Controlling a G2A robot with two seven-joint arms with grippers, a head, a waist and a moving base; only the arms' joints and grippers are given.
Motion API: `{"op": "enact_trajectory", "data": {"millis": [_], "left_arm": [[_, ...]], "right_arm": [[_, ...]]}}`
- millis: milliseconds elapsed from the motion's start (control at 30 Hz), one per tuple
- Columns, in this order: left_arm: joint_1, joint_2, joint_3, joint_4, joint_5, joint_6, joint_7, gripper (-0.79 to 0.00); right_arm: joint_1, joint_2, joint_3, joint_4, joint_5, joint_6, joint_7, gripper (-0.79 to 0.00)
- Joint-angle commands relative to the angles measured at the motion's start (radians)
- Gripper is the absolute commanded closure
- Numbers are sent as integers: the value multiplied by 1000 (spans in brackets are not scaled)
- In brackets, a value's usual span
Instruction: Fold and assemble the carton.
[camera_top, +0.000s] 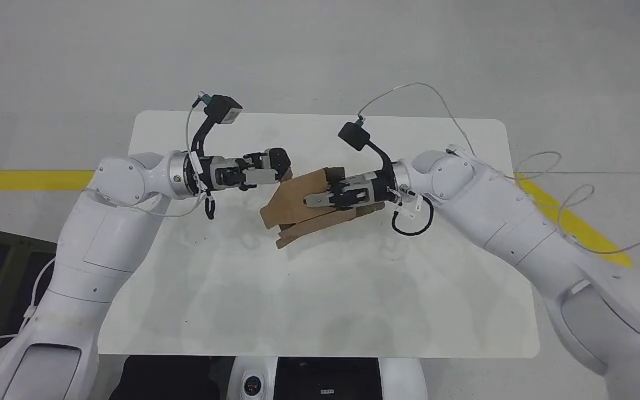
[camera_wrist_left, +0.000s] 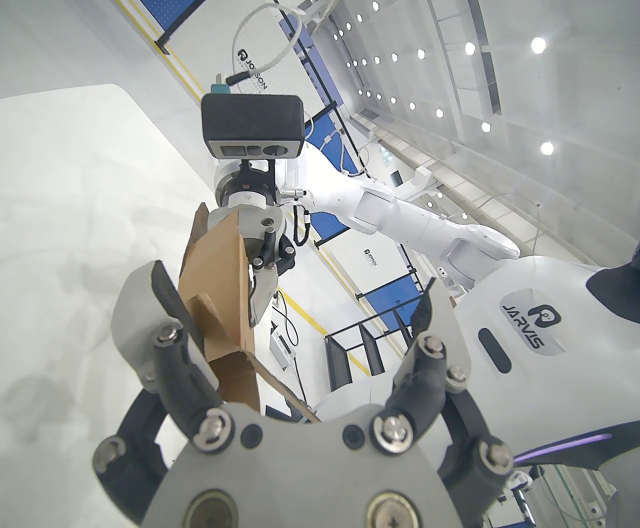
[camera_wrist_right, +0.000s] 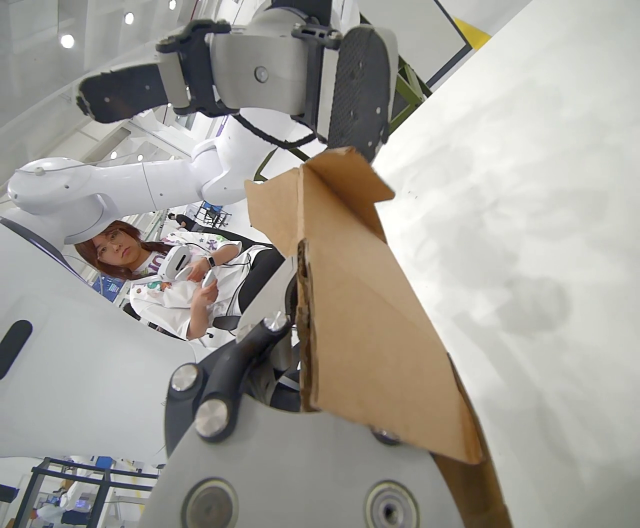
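A brown carton, partly folded with loose flaps, hangs well above the white table near its middle. My right gripper is shut on one panel of it; in the left wrist view its fingers clamp that panel's edge. My left gripper is open at the carton's far left corner. One of its fingers touches a carton flap, while the other finger stands well apart. In the right wrist view the carton rises from my gripper toward the open left gripper.
The table around the carton is bare, with free room toward the front edge. A yellow floor line runs past both sides of the table.
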Motion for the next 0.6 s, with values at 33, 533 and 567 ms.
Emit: {"op": "enact_trajectory", "data": {"millis": [33, 533, 567], "left_arm": [[-2, 0, -16, 4, 60, -35, 57, -785], [3, -5, -4, -24, 162, -70, 116, -785], [3, -5, -4, -24, 162, -70, 116, -785]], "right_arm": [[-2, 7, 10, 26, 21, -6, -6, 0], [-90, 55, 158, 130, 170, 39, -53, 0], [-90, 55, 158, 130, 170, 39, -53, 0]]}}
